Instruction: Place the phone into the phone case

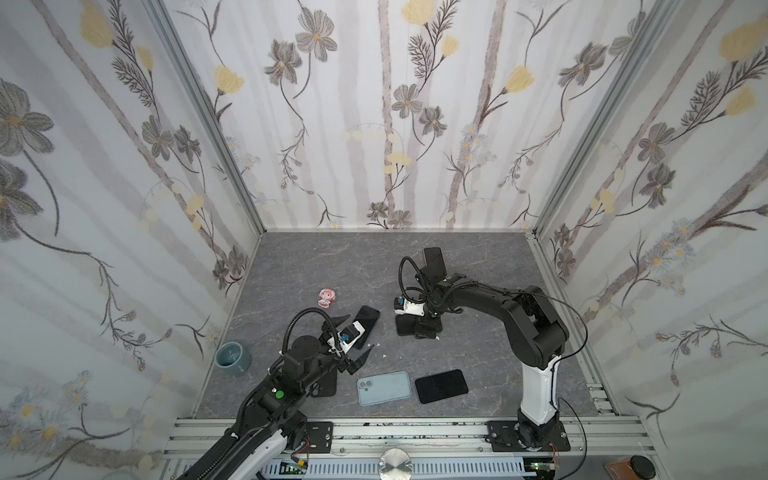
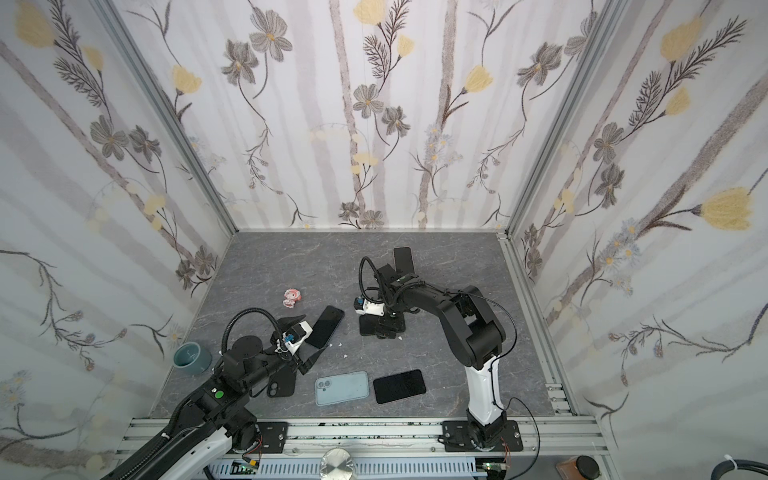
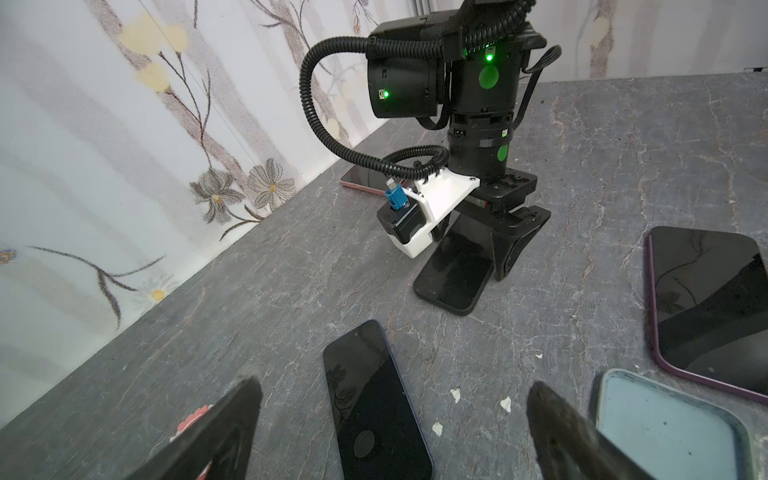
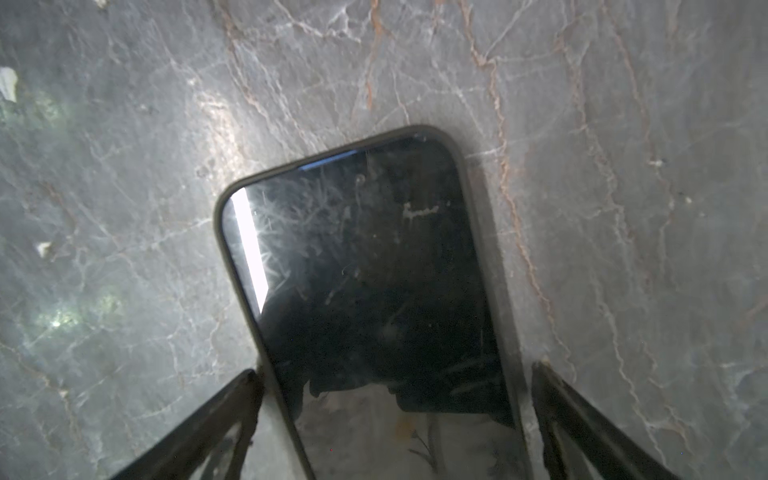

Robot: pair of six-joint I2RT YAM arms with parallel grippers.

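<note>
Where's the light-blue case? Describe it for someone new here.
Start at the metal rail along the front of the table. Just beyond its middle lie two flat slabs; the light-blue case is the left one, beside a black-screened phone. Only it is pale, with camera holes.

I can read no word, brand, number or label on anything here, and the only marks are a plain green dot (image 1: 279,395) on my left arm (image 1: 252,413) and two more on my right arm (image 3: 415,83), none bearing any writing.
</note>
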